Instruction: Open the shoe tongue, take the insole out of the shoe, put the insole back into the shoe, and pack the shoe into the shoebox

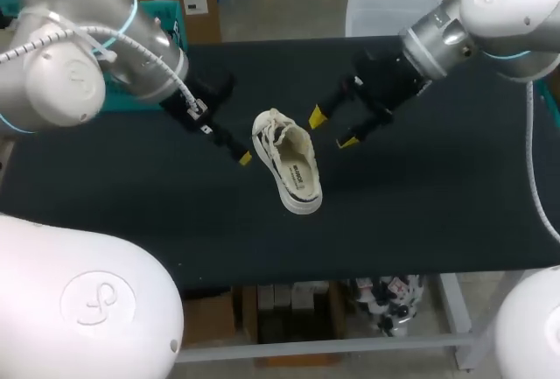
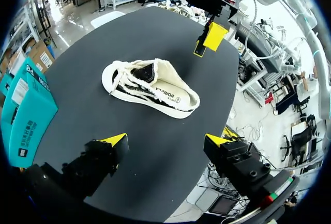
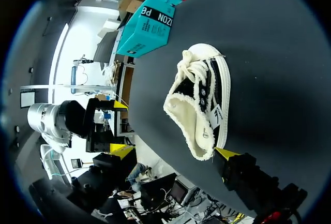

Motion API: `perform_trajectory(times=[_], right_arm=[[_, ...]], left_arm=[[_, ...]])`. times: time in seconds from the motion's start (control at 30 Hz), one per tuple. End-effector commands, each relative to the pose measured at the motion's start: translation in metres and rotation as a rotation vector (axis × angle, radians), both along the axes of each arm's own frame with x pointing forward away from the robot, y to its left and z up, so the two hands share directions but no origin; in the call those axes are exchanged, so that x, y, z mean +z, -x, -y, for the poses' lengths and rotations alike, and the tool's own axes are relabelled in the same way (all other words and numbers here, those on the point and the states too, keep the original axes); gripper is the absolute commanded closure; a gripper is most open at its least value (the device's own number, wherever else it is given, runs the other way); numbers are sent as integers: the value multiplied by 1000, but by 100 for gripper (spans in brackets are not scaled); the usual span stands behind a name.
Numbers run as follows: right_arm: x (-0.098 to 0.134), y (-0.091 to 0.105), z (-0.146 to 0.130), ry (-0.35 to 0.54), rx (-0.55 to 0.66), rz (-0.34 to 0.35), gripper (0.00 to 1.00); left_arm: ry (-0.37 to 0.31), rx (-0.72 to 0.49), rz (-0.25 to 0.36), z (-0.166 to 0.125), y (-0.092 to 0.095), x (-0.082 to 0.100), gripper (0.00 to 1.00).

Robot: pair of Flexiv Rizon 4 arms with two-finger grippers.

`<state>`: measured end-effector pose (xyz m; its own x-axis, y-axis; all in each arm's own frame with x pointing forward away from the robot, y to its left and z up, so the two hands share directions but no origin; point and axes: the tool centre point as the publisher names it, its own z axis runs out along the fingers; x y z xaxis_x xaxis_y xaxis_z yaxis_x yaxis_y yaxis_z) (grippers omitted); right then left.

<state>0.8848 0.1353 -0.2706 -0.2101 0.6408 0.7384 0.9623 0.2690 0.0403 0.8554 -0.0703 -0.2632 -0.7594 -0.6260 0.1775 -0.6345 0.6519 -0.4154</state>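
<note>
White-and-black shoe (image 1: 290, 164) lies mid-counter (image 1: 437, 195), long axis running far to near, laces at the far end. My left end effector (image 2: 166, 140) is spread open just left of it. My right end effector (image 1: 332, 129), also open, sits far-right, seemingly slightly farther off.

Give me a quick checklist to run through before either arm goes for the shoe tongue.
1. The shoe stands sole-down on the table: ok.
2. The left jaws are open and clear of the shoe: ok.
3. The right jaws are open and clear of it: ok.
4. The insole lies inside the shoe: ok.
5. The tongue is already pulled open: cannot tell; the laces bunch over it.
6. The shoebox is open for packing: cannot tell.
</note>
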Motion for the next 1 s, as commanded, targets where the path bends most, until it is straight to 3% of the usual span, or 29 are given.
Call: perform_trajectory(times=[0.03,0.1,0.2,0.27,0.33,0.37,0.43,0.5,0.73,1.0], right_arm=[[6,2,-1,57,13,51,0],[5,2,1,62,27,79,0],[3,2,5,69,36,105,0],[3,2,8,72,37,116,0],[4,1,11,67,39,124,0],[4,0,12,71,39,128,0],[4,-2,15,76,35,137,0],[4,-3,18,85,38,149,0],[3,-10,21,136,123,200,0],[3,-20,35,152,197,248,0]], left_arm=[[-87,166,-14,12,2,-12,0],[-45,189,-57,13,1,-20,0],[-23,274,-68,12,-5,-33,0],[-43,346,-43,11,-9,-40,0],[1,353,-73,9,-13,-45,0],[-10,387,-61,8,-15,-46,0],[24,403,-75,4,-19,-47,0],[23,437,-50,5,-24,-47,0],[45,436,-61,22,-38,-47,0],[4,438,-68,43,-51,-49,0]])
